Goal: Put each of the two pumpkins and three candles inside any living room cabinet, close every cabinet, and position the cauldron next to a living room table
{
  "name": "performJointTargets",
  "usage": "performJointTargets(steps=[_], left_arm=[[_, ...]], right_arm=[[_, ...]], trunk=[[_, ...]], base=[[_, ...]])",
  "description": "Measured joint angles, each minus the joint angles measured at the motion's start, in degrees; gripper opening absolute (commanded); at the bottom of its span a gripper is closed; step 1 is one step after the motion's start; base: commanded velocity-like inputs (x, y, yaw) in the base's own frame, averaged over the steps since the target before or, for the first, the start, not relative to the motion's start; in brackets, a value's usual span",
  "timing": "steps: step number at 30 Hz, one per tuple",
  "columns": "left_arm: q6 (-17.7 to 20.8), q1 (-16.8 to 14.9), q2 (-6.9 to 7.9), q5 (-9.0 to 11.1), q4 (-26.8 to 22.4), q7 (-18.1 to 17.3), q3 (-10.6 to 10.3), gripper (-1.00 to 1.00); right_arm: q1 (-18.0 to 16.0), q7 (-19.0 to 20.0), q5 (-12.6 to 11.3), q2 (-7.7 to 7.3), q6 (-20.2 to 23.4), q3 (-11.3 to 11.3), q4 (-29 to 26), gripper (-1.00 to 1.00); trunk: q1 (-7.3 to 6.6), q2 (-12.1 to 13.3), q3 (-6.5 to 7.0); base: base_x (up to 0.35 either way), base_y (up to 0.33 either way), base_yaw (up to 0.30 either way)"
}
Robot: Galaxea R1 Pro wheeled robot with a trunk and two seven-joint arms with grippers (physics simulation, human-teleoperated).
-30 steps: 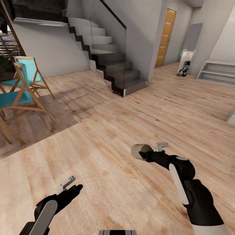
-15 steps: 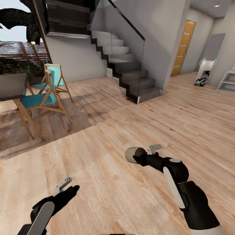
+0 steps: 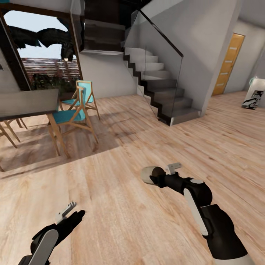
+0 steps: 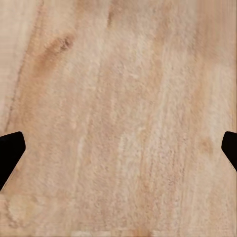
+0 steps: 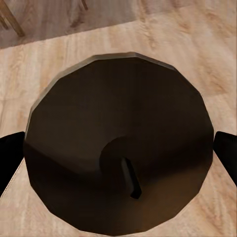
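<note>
My right gripper (image 3: 154, 177) is shut on a short beige-cream candle (image 3: 148, 174), held on its side over the wooden floor. In the right wrist view the candle's dark round end with its wick (image 5: 129, 177) sits between the two black fingers (image 5: 10, 158). My left gripper (image 3: 75, 214) hangs low at the left, open, with only floor planks between its fingertips (image 4: 10, 150). The pumpkins, the other candles, the cabinet and the cauldron are out of view.
A grey-topped dining table (image 3: 25, 103) with teal wooden chairs (image 3: 75, 114) stands at the left, before a large window. A dark staircase (image 3: 165, 103) with a glass railing rises ahead. An orange door (image 3: 228, 70) is at the far right. Wooden floor (image 3: 121, 147) lies between.
The whole view has swung left: stairs and door slid right, while the table and window came in. Both arms keep their pose, and the candle stays in the right gripper.
</note>
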Motion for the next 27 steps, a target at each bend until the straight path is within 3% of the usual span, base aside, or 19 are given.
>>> performJointTargets(steps=[10,16,27], left_arm=[[-0.77,0.0,0.0,0.03,0.61,-0.03,0.01,1.0],[-0.81,0.0,0.04,-0.04,1.24,0.06,0.01,1.0],[-1.34,0.09,0.44,0.0,4.62,-0.25,0.01,1.0]], right_arm=[[0.01,0.0,-0.08,0.0,-0.04,0.91,0.01,-1.0],[0.38,0.0,0.1,0.0,-0.18,2.77,0.03,-1.0],[0.73,0.07,0.12,-0.05,-0.26,3.02,0.02,-1.0]], trunk=[[-0.26,0.13,2.22],[-1.56,2.52,3.3],[-3.98,6.93,5.27]], base=[[0.0,0.0,0.289],[0.0,0.0,0.289],[0.0,0.0,0.289]])
